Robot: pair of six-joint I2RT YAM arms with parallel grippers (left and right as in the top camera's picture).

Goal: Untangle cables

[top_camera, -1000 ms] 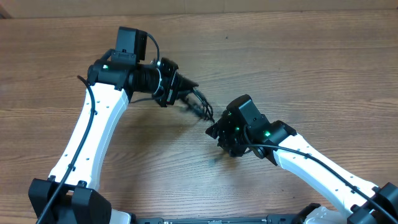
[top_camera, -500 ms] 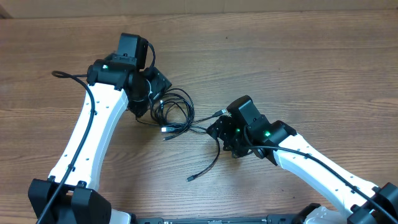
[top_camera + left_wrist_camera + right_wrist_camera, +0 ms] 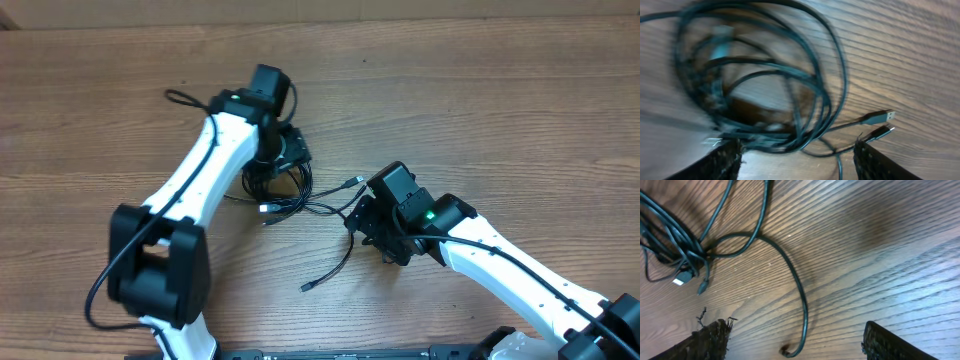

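Overhead, the left tool point(image 3: 800, 157) is hovering over the cables point(image 3: 285, 192), its arm having swung rightward. It and the right tool point(image 3: 795, 340) are gaping wide, gripping nothing.

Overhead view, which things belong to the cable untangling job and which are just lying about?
Job: cables; left end effector, open; right end effector, open.
Not the job: table; thick black wire on the left arm.

Overhead looks down; wrist cameras closely share the cables point(image 3: 800, 140)
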